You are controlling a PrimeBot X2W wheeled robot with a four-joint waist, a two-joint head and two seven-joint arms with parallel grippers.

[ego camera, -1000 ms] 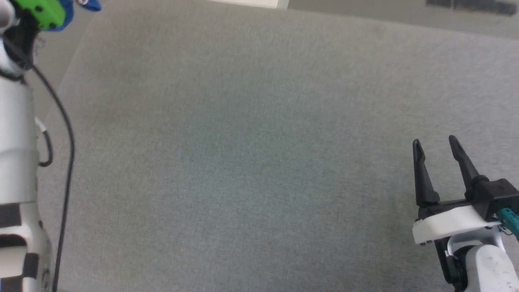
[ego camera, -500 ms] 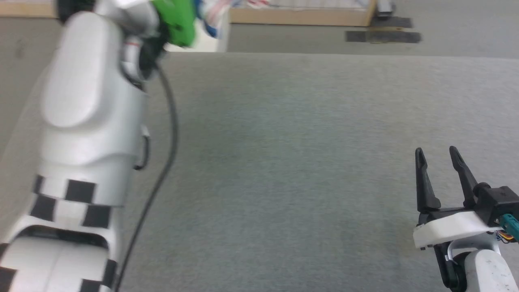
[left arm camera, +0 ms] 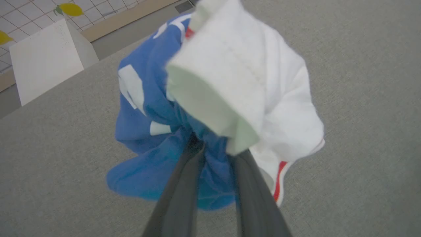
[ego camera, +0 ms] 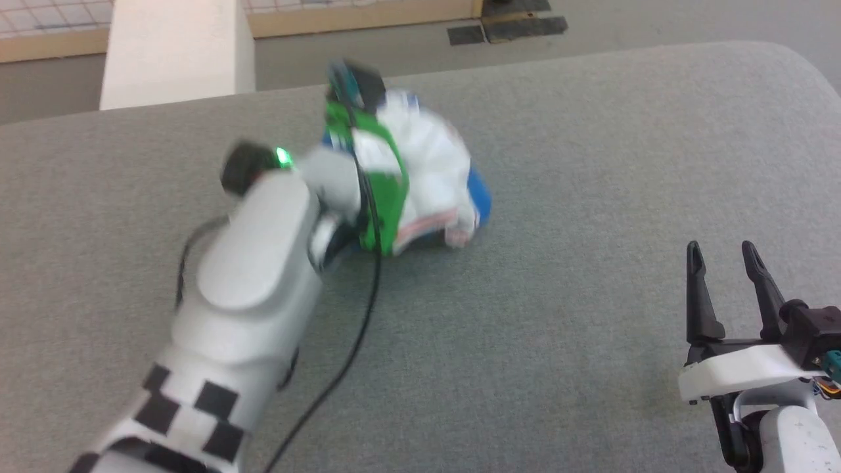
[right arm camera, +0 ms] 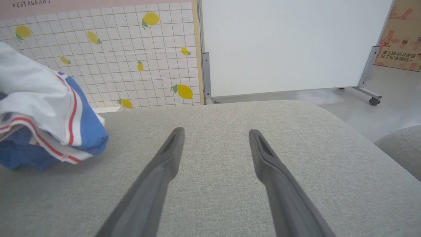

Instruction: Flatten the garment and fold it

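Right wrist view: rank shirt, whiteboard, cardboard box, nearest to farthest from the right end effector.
1. shirt: bunched in the left gripper, left of the right end effector.
2. whiteboard: straight ahead, past the cushion's far edge.
3. cardboard box: far right, on the floor beyond the whiteboard's wheeled leg.
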